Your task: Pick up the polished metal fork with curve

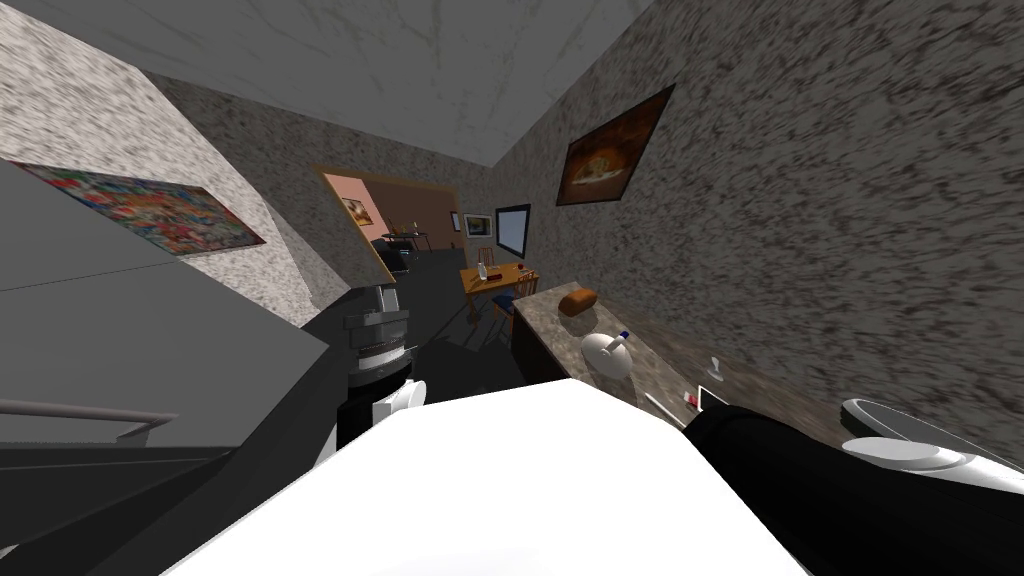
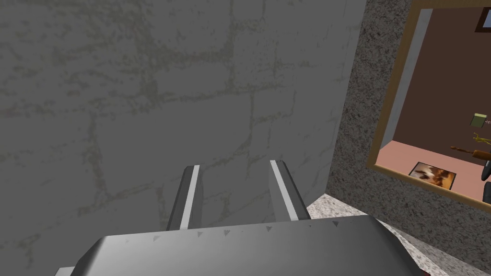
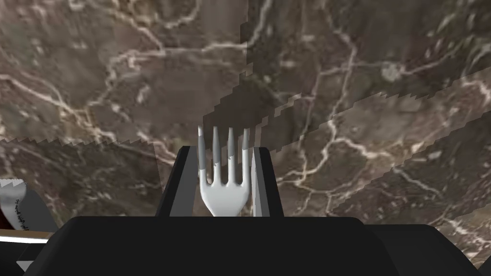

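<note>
Right wrist view tells most of it. The brown veined countertop [image 3: 359, 72] is the backdrop because the hand is aimed down at the slab (makes sense, that's where the cutlery gets picked from). In the head view the same counter runs along the wall on my right, with a brown loaf [image 1: 577, 301] and a round white pot [image 1: 607, 355] parked well down it, clear of the working spot.

The right gripper [image 3: 224, 151] is drawn in narrow, its two blades pressing the sides of the pale shiny fork [image 3: 224, 194]. The fork's head sits right between them and its four tines stick out past the fingertips, pointing away from the hand. Looks to me like a grip across the head so it can't twist. I can't tell whether it's clear of the counter yet.

The left gripper [image 2: 235, 165] is up on my left, away from the counter, with its fingers spread wide and nothing in them. I'd guess it's just parked out of the way.

Writing: a small pale item [image 3: 13, 203] just beside the right hand has a line of dark print, too tiny to read. No brands anywhere.
</note>
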Robot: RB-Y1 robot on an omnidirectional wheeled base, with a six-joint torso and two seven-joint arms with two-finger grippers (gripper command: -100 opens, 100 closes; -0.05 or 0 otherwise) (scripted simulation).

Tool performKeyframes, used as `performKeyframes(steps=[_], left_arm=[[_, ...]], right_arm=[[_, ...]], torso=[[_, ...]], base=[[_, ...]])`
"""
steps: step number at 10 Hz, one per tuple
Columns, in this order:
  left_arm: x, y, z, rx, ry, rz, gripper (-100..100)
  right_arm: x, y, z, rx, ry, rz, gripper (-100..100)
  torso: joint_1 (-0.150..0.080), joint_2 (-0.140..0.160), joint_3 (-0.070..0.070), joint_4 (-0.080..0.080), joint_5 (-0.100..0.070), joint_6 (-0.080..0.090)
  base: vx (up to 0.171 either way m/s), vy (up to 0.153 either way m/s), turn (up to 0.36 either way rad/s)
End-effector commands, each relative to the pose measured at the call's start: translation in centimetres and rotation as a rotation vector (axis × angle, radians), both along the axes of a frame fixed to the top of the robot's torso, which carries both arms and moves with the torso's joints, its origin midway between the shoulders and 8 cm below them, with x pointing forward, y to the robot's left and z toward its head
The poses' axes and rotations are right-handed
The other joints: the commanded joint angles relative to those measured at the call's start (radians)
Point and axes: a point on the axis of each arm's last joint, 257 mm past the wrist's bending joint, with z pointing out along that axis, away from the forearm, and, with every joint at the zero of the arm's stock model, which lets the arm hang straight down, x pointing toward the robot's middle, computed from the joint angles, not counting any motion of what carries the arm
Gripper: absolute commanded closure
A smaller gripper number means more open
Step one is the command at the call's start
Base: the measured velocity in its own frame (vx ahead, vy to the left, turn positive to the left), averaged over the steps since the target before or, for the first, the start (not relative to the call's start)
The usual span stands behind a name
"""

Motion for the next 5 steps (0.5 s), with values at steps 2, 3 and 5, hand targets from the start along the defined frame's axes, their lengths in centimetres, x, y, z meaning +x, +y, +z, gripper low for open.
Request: performKeyframes(steps=[2,3,5], left_arm=[[0.0,0.0,0.0,0.000,0.000,0.000,0],[0.0,0.0,0.0,0.000,0.000,0.000,0],[0.0,0.0,0.0,0.000,0.000,0.000,0]], right_arm=[[0.0,0.0,0.0,0.000,0.000,0.000,100],[0.0,0.0,0.0,0.000,0.000,0.000,100],[1.0,-0.5,0.9,-0.001,0.004,0.009,100]], torso=[[0.000,0.000,0.000,0.000,0.000,0.000],[0.000,0.000,0.000,0.000,0.000,0.000],[0.000,0.000,0.000,0.000,0.000,0.000]], base=[[0.000,0.000,0.000],[0.000,0.000,0.000],[0.001,0.010,-0.039]])
